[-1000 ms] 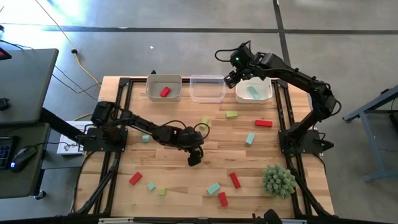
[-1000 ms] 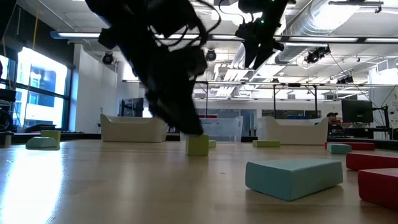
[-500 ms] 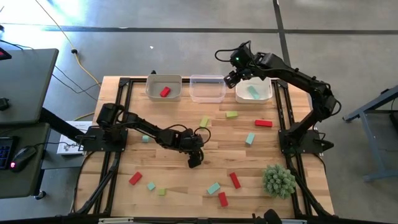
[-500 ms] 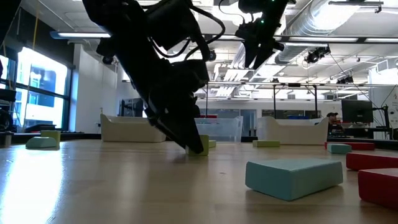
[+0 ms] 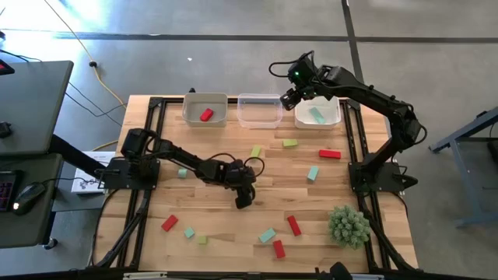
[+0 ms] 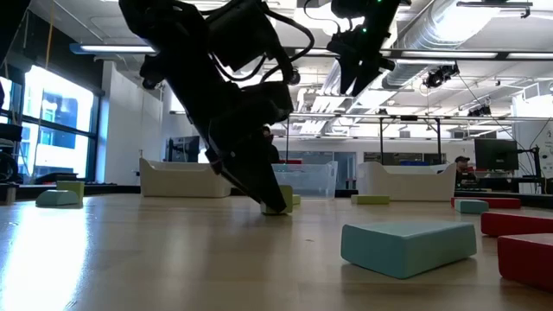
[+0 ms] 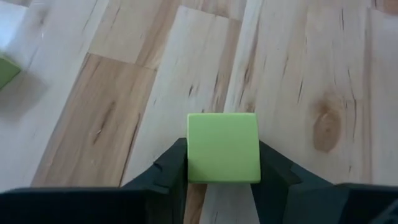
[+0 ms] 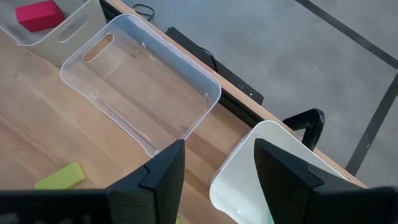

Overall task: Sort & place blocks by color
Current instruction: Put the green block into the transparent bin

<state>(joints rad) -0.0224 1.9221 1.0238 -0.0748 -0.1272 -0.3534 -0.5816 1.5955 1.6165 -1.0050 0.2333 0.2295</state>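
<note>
- We see the left end effector [image 5: 243,200] down at the middle of the tabletop [image 5: 210,225], its two fingers [image 7: 171,168] pressed against opposite sides of a yellow-green cube [image 7: 223,148], so it is grasping that cube.
- In the low view the cube [image 6: 276,199] sits at the tip of the left arm, at or just above the wood; we cannot tell whether it touches.
- The right end effector [image 5: 289,99] hangs above the far edge of the tabletop, between the clear bin [image 5: 259,110] and the white bin [image 5: 318,113]. Its fingers [image 8: 163,168] stand apart with nothing between them, so it is released.
- The grey bin [image 5: 205,110] on the far left holds one red block [image 5: 206,115]; the clear bin in the middle looks bare; the white bin holds one teal block [image 5: 317,115].
- The other blocks lie loose on the wood: a yellow-green block [image 5: 290,143] and a red block [image 5: 329,154] near the bins, a teal block [image 5: 313,173] just below them, and a small teal one [image 5: 256,152] beside the left arm.
- Toward the near edge we see a red block [image 5: 169,223], a teal block [image 5: 189,232], a yellow-green block [image 5: 202,239], another teal block [image 5: 268,235] and two more red blocks [image 5: 294,225], [image 5: 278,249].
- A spiky green ball [image 5: 348,225] sits at the near right corner.
</note>
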